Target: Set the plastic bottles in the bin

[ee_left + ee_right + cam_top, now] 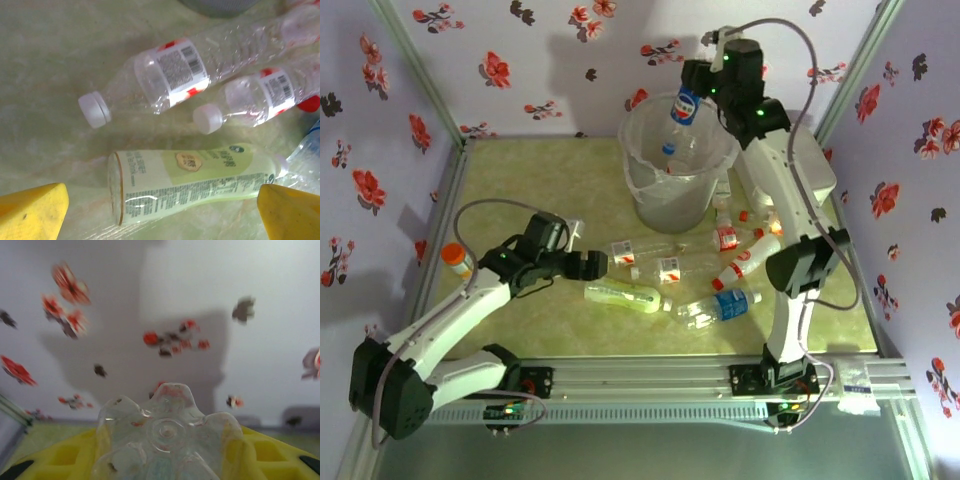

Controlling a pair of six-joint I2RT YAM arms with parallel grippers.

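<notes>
Right fingers: the right fingers are clenched on a blue-labelled bottle, raised high over the bin. In the right wrist view the clear base of this bottle sits tight between the yellow pads.
Held bottle: it hangs tilted above the far right part of the bin's rim. I cannot tell if it touches the rim.
Bin: it stands at the far side of the tabletop, near the back wall. The blue mark seen at its mouth is the held bottle's cap.
Left fingers: the left fingers are released, spread wide and holding nothing. They are low over the tabletop, just beside the green-labelled bottle. In the left wrist view this bottle lies lengthwise between the two yellow tips.
Green-labelled bottle: it lies on its side near the middle of the tabletop.
Red-white bottles: a longer white-capped bottle and a shorter white-capped bottle lie side by side just beyond the green-labelled one. Two red-labelled bottles lie more to the right, near the bin.
Second blue bottle: the blue-label bottle on the tabletop lies just right of the green-labelled bottle.
Orange-capped bottle: the orange-capped bottle is at the left edge, well apart from the others.
</notes>
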